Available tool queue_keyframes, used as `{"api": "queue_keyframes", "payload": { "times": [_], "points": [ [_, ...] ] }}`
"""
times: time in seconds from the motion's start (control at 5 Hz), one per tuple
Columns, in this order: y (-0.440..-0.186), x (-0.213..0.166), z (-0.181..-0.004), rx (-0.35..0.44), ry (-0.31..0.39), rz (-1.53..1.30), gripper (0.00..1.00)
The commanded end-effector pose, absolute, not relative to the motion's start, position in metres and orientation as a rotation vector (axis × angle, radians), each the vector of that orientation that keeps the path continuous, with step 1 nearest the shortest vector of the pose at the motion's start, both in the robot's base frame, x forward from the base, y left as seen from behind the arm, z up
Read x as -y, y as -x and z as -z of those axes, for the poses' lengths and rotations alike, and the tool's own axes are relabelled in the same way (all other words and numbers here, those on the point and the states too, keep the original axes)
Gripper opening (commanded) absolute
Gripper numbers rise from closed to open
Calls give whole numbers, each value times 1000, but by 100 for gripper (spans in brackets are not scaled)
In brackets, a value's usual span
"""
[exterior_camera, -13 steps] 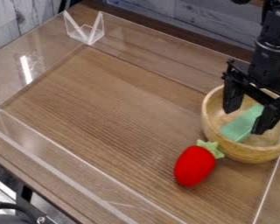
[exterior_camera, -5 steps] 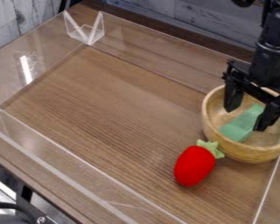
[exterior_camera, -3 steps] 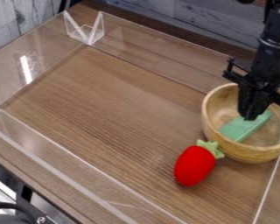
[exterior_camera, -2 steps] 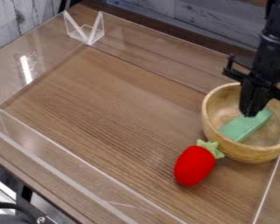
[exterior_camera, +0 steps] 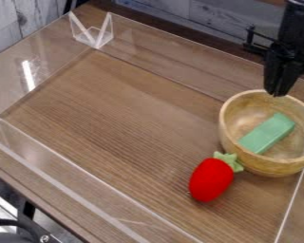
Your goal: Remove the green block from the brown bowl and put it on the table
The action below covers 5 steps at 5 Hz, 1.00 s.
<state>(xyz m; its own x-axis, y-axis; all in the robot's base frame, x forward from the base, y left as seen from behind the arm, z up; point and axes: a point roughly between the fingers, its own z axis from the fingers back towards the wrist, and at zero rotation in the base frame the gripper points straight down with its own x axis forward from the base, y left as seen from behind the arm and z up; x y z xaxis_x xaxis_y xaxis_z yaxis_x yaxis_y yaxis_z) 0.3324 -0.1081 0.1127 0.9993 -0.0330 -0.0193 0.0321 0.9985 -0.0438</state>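
Observation:
The green block [exterior_camera: 268,134] lies slanted inside the brown bowl [exterior_camera: 227,121], which sits at the right side of the table [exterior_camera: 117,123]. My gripper [exterior_camera: 284,90] hangs above the bowl's far rim, clear of the block. Its dark fingers look pressed together into one narrow column with nothing between them. The block rests free in the bowl, touched by nothing.
A red strawberry toy [exterior_camera: 212,178] with green leaves lies on the table just in front of the bowl, touching its near left side. Clear acrylic walls [exterior_camera: 41,66] run along the table's edges, with a clear bracket [exterior_camera: 91,30] at the back left.
The gripper stood open around the block in the bowl, shut on it, then rose straight up without it. The block stayed in the bowl, slightly shifted.

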Motion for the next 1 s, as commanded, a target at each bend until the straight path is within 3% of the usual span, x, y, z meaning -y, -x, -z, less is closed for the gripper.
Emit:
{"api": "queue_keyframes", "payload": {
  "times": [0.0, 0.6, 0.8],
  "points": [
    [-340, 106, -116, 2, 48, 46, 100],
    [-347, 112, -71, -76, 26, -11, 100],
    [-344, 114, -65, -87, 22, -26, 0]
  ]
}}
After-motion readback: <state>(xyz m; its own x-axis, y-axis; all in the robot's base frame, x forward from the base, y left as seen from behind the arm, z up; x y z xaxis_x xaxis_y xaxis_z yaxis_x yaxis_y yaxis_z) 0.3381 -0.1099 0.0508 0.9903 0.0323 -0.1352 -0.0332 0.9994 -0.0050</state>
